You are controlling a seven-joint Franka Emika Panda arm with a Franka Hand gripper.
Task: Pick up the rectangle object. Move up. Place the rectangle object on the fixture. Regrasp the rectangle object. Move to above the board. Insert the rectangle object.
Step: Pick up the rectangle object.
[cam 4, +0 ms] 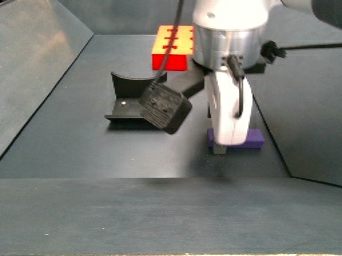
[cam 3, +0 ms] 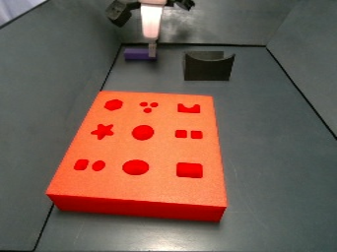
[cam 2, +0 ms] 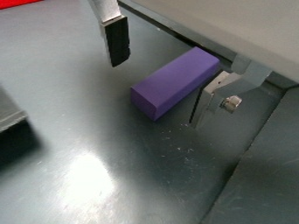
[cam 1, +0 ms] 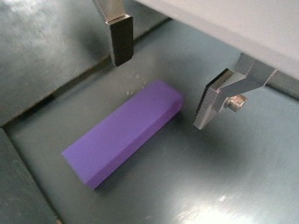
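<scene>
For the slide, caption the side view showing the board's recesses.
Open gripper hangs over purple block, beside fixture, behind red board.

Floor (cam 3: 283, 148) — dark grey, matte, lightly scuffed, with a soft glare patch in a wrist view. Grey walls (cam 4: 40, 70) enclose it — sloped outward, seams visible.

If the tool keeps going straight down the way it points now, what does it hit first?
Most likely the small matte purple rectangular block lying flat on the grey floor. The open tool hangs just above one end of it, a finger on either side; exact clearance is unclear.
</scene>
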